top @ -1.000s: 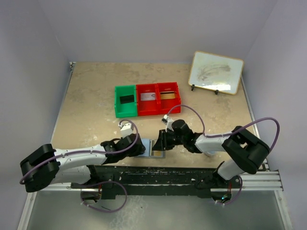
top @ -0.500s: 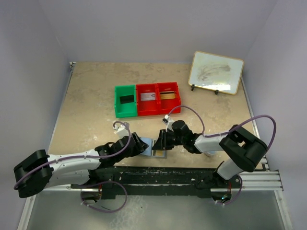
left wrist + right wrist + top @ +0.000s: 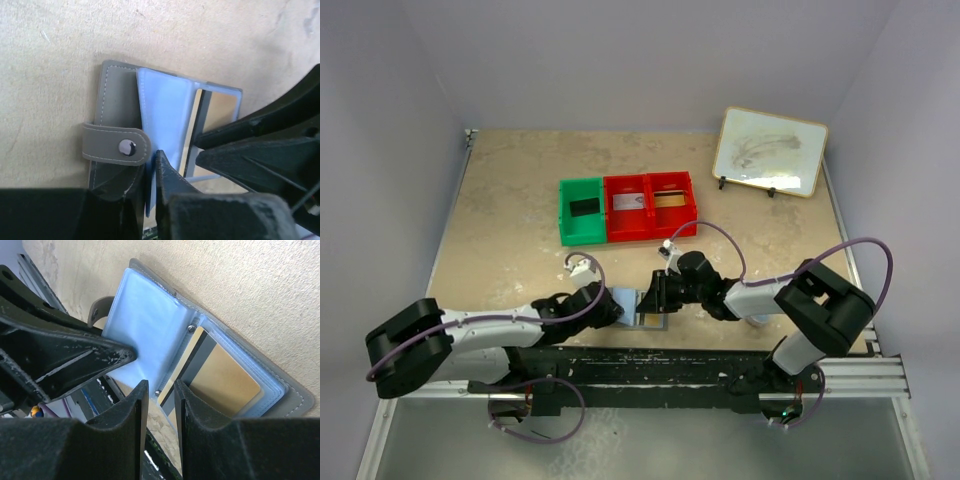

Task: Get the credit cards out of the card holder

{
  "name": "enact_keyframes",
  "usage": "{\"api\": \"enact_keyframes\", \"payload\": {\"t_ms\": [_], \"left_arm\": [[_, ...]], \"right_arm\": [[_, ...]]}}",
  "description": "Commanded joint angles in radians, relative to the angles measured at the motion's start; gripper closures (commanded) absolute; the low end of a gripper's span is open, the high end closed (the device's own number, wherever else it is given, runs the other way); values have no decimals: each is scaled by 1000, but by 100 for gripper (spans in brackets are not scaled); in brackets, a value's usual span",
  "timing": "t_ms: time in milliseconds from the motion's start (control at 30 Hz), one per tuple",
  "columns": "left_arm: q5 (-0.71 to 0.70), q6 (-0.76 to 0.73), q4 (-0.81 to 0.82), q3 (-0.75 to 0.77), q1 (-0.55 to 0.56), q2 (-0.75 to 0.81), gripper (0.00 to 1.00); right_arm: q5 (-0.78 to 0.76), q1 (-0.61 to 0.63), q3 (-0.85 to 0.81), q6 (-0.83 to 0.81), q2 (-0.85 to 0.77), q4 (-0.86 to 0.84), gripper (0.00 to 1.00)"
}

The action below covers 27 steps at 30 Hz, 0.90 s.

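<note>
Room: pale lilac walls around a beige mottled surface [image 3: 520, 200], with green and red bins [image 3: 582, 210] and a framed whiteboard [image 3: 770, 150] at the far side.
Card holder: the card holder [image 3: 642, 305] lies open near the front edge, between the two arms, snap strap out to one side.
Just changed: the left end effector [image 3: 152, 160] stood part-open a moment ago and has now closed to a pinch on a plastic sleeve [image 3: 162, 110] of the holder.
Right end effector: the right end effector [image 3: 161, 385] has hardly changed; its fingers stand a narrow gap apart at the striped end of the gold credit card [image 3: 222, 377]. Whether they grip it I cannot tell.
Card: it sits in its pocket, not yet out.
Meaning: the left arm probably now steadies the holder and holds a leaf aside, so the right can draw the card out.
</note>
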State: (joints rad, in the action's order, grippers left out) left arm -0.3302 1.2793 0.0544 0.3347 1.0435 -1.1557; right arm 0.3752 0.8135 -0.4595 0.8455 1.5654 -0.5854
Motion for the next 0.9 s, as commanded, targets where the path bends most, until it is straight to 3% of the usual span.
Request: {"api": "enact_keyframes", "payload": {"t_ms": [0, 233, 500, 767, 867], "left_arm": [[-72, -64, -155, 121, 13, -63, 97], [-274, -122, -410, 267, 84, -117, 100], [-409, -100, -551, 357, 196, -256, 100], [-447, -74, -576, 389, 248, -301, 100], [-428, -78, -511, 366, 248, -254, 90]], "right_arm": [[-74, 7, 10, -18, 28, 87, 69], [-83, 7, -7, -24, 21, 110, 69], [-143, 7, -41, -26, 13, 173, 68], [-171, 7, -48, -19, 14, 199, 67], [-153, 7, -51, -23, 21, 186, 67]]}}
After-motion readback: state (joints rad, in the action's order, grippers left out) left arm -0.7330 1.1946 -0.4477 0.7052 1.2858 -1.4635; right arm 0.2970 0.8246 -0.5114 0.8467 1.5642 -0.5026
